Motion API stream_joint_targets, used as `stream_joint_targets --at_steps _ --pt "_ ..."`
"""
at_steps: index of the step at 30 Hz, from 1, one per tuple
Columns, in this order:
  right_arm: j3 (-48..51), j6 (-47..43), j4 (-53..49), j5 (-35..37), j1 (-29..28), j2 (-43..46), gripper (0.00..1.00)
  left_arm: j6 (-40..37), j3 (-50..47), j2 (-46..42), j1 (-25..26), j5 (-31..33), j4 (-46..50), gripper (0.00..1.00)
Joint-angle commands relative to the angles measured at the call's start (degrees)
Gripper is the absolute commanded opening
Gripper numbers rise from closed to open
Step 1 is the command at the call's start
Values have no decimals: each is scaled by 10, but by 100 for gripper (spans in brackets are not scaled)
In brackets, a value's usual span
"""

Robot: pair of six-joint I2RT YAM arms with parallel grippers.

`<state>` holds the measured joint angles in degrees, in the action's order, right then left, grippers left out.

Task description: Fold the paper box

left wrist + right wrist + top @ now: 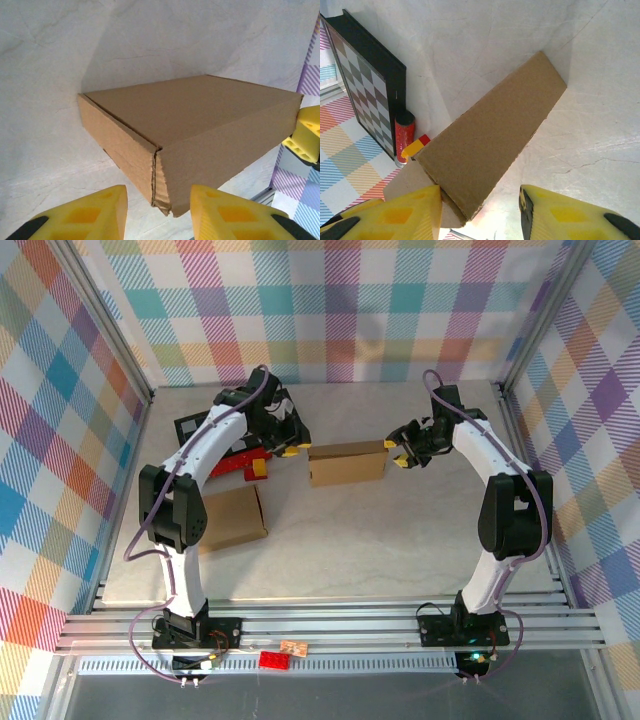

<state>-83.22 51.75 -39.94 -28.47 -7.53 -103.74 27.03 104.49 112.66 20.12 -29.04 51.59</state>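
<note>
The paper box (347, 462) stands on its side in the middle of the table. My left gripper (287, 448) hovers at its left end, open. In the left wrist view the box's near corner (162, 200) sits between the two yellow fingers (97, 215) without touching either. My right gripper (400, 454) is at the box's right end, also open. In the right wrist view the box (490, 145) runs away from me; the left finger (405, 215) rests against its near corner, while the other finger (565, 215) stands well off it.
A second flat cardboard piece (232, 518) lies near the left arm. A black checkered board (367, 85), a red cylinder (404, 132) and a small yellow-red brick (415, 146) sit beyond the box's left end. Plaid walls enclose the table.
</note>
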Motion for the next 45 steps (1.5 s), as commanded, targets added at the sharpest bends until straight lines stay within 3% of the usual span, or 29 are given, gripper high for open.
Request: stream_joint_targets --at_steps 1,10,32,36,40,45 --pt "3 -7 -47 32 -6 -19 44 12 -22 -1 1 -22 -17 35" --pt "0 -4 -46 32 -5 -23 45 0 -73 -3 5 -32 -32 33" --pt "-18 -11 -60 73 -13 -10 47 -63 -114 -7 26 39 -15 22" --pt "15 45 7 80 -19 53 52 -62 -114 -18 32 46 -22 21" --pt "76 147 95 83 -34 115 66 -61 -118 -33 39 54 -32 21" --pt "126 254 172 97 -63 138 76 -62 -122 -39 46 61 -34 21"
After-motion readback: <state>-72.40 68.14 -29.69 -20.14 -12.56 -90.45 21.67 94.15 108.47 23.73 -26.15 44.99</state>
